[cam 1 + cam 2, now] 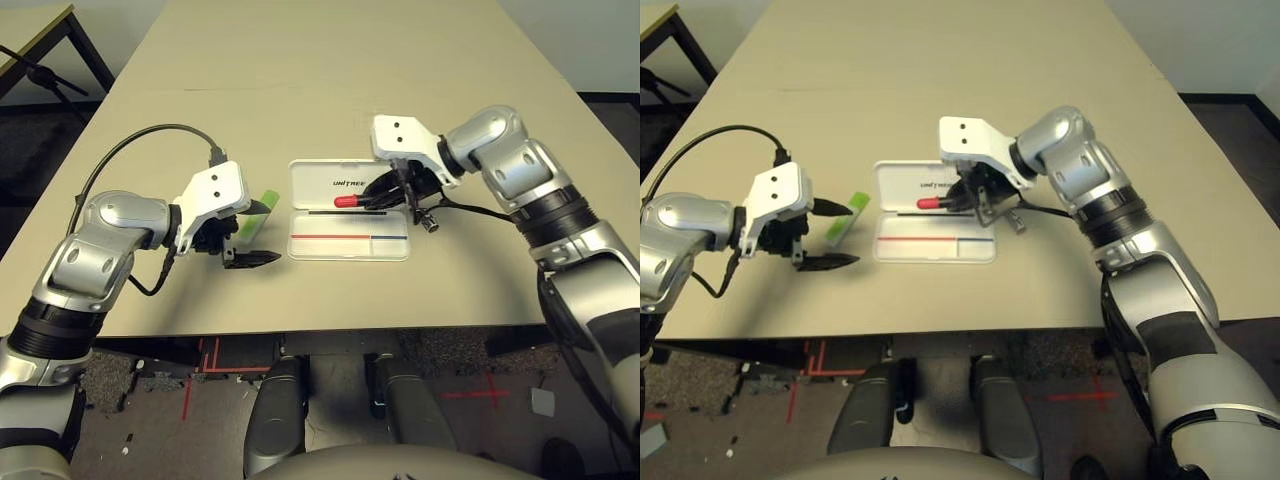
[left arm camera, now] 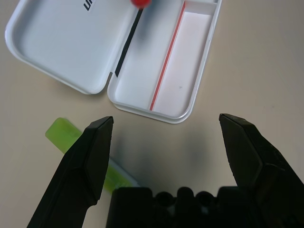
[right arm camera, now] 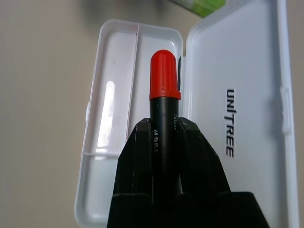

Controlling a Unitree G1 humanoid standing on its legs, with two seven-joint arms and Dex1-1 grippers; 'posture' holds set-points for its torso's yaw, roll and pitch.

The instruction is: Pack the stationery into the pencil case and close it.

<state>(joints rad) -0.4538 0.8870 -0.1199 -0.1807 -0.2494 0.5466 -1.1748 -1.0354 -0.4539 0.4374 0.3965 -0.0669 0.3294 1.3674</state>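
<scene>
1. Marker (image 3: 164, 114) is clamped by the right gripper (image 3: 165, 128) over the open case (image 1: 349, 256); best lined up with the long tray, lowered flat, then released.
2. Left gripper (image 2: 167, 121) is spread wide, green stick (image 2: 64, 134) lying beside the case.
3. Count: one marker, one stick, one small cylinder (image 1: 1016, 223) right of the case, one case, none packed yet.

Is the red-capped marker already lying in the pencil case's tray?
No, the right gripper holds the marker between its closed fingers, over the open case.
</scene>
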